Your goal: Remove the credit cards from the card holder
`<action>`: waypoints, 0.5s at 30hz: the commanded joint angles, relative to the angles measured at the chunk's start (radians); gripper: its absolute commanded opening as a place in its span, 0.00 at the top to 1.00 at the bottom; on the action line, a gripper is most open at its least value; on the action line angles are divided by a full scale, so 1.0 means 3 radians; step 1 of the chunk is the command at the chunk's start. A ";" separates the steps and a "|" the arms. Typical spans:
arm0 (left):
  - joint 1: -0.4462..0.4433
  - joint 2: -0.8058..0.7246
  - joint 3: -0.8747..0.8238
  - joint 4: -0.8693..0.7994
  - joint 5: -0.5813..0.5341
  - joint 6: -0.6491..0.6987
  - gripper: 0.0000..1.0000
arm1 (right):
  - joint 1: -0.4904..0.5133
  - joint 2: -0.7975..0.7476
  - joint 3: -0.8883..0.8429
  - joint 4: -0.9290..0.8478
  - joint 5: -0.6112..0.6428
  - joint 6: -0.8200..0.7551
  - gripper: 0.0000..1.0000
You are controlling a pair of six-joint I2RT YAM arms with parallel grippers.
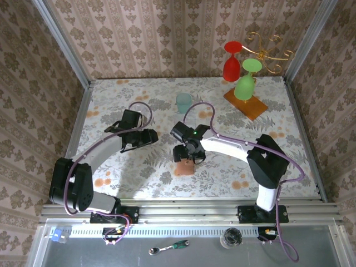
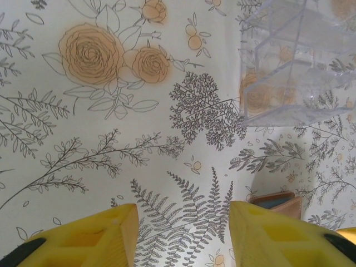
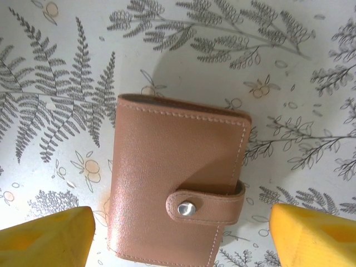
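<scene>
holder (image 3: 178, 183) lies flat on the desk (image 3: 61, 50), snapped shut, between the right fingers (image 3: 50, 236). They're spread wide and not touching it. left fingers (image 2: 94, 236) are apart, pinching nothing, with the holder some way off from them. Risk: the snap (image 3: 186, 208) resists, so the flat holder skids or lifts whole instead of opening. Count: one holder, one snap. The cards are hidden, can't count.
</scene>
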 commanded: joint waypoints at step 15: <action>-0.0212 -0.0083 -0.0203 0.0316 0.0342 -0.0528 0.55 | 0.0064 -0.0158 -0.0228 0.0134 -0.0034 0.0483 0.22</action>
